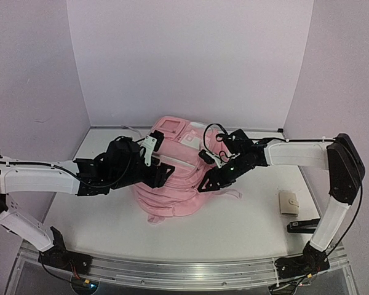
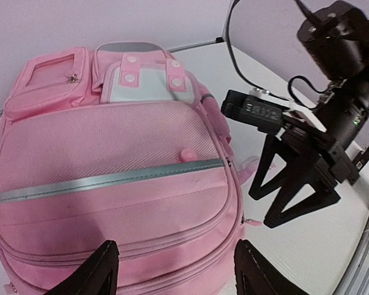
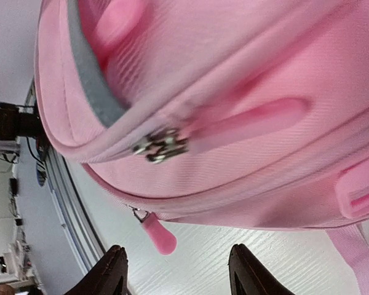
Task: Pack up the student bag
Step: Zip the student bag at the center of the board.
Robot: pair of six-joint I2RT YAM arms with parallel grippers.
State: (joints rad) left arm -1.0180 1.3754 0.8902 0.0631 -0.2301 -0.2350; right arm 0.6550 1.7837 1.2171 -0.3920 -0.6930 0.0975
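Observation:
The student bag (image 1: 172,184), a big pink backpack, lies on the white table between both arms. In the left wrist view the student bag (image 2: 111,184) fills the frame, showing a grey strip and a white patch near the top. My left gripper (image 2: 178,273) hovers open over its lower zipped pocket, holding nothing. My right gripper (image 2: 289,190) stands open at the bag's right side. In the right wrist view the right gripper (image 3: 178,270) is open just above the table. A pink zipper pull (image 3: 158,233) hangs between its fingers, apart from them. A metal zip slider (image 3: 160,146) sits higher on the bag.
A small beige wallet-like thing (image 1: 288,201) lies on the table at the right. A flat black object (image 1: 304,226) lies nearer the right arm's base. White walls close the table at the back and on both sides.

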